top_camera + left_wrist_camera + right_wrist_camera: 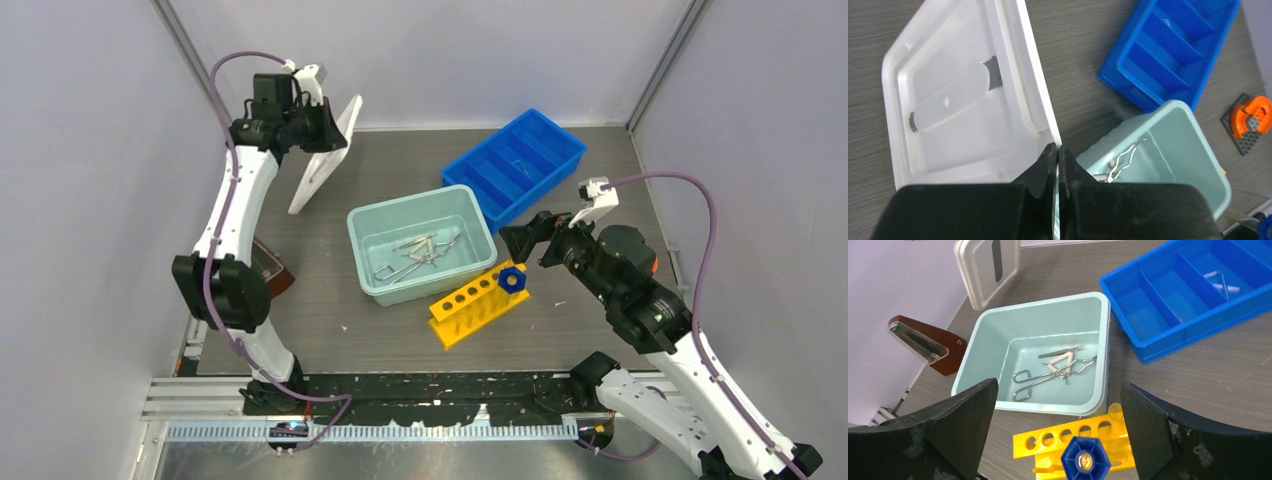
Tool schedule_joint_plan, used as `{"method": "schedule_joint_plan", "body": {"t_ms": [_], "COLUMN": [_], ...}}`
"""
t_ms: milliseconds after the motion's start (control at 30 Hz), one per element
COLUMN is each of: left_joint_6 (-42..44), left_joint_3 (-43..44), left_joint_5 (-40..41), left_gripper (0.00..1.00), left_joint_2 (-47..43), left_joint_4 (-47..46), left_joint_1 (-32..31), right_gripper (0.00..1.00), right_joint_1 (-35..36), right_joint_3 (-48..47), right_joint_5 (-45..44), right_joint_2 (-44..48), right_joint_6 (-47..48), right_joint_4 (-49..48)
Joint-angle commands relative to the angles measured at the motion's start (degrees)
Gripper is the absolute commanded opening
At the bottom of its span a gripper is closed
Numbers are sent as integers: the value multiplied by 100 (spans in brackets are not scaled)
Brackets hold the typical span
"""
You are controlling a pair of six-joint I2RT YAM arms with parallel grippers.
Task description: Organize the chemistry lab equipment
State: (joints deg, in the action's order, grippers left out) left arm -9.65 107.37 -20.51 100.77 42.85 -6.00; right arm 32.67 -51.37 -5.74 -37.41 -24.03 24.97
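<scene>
**Inspector:** Starting with the metal implements (1055, 367)?

**Assessor:** Finding tongs (1048, 376), tweezers (1060, 353) and a wire triangle (1058, 361) lying crossed over one another on the floor of the teal tub (1048, 302). Also noting a blue cap (1085, 460) standing at one end of the yellow rack (1048, 440), just beside the tub. Not making out any tube beneath it.

**Inspector:** Checking the arms next?

**Assessor:** Recording the right tool (1058, 390) spread wide, holding nothing, hanging above the rack and the tub's near rim. Recording the left tool (1057, 150) pinched tight on the edge of the white lid (963, 100), raised well apart at the far left of the surface.

**Inspector:** Judging the step in hand?

**Assessor:** Probably bringing the white lid over towards the tub, for the right tool to take hold of. Recommending a steady approach to the lid's free edge, away from the left tool, closing across that edge only. Advising against brushing the cap or the tub wall on the way over. Warning of the left tool letting go before the right one has closed.
</scene>
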Motion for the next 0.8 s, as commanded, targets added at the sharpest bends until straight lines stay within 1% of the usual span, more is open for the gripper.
{"method": "schedule_joint_plan", "body": {"t_ms": [0,33,200,233,333,367,433,500,533,667,767], "left_joint_6": [-55,-55,-93,-98,-169,-202,-263,-344,-363,-371,-371], "left_joint_3": [-246,-328,-631,-718,-1064,-1188,-1429,-1740,-1844,-2084,-2183], "left_joint_5": [-590,-698,-1165,-1207,-1347,-1415,-1541,-1666,-1702,-1820,-1904], "left_gripper": [0,0,0,0,0,0,0,0,0,0,0], "left_joint_2": [-774,-923,-1385,-1465,-1699,-1765,-1856,-1936,-1971,-2086,-2146], "left_joint_4": [-509,-560,-712,-744,-906,-1003,-1098,-1223,-1279,-1314,-1307], "left_joint_1": [-36,-34,-57,-67,-77,-83,-94,-105,-120,-147,-169], "right_gripper": [98,98,99,100,100,100,100,100,100,99,98], "right_joint_1": [3,3,5,4,10,9,11,12,12,12,12], "right_joint_3": [-197,-191,-301,-428,-768,-922,-1056,-1201,-1406,-2170,-2496], "right_joint_5": [405,450,1329,1555,2031,2340,2686,2900,3002,3883,4592], "right_joint_2": [-285,-403,-1077,-1186,-1836,-1987,-2427,-2906,-3260,-4256,-4912], "right_joint_6": [957,1248,2570,2939,3632,4038,4548,4823,4953,5317,5405], "right_joint_4": [-1119,-1228,-1988,-2060,-2161,-2244,-2590,-2991,-3043,-2894,-2992]}}
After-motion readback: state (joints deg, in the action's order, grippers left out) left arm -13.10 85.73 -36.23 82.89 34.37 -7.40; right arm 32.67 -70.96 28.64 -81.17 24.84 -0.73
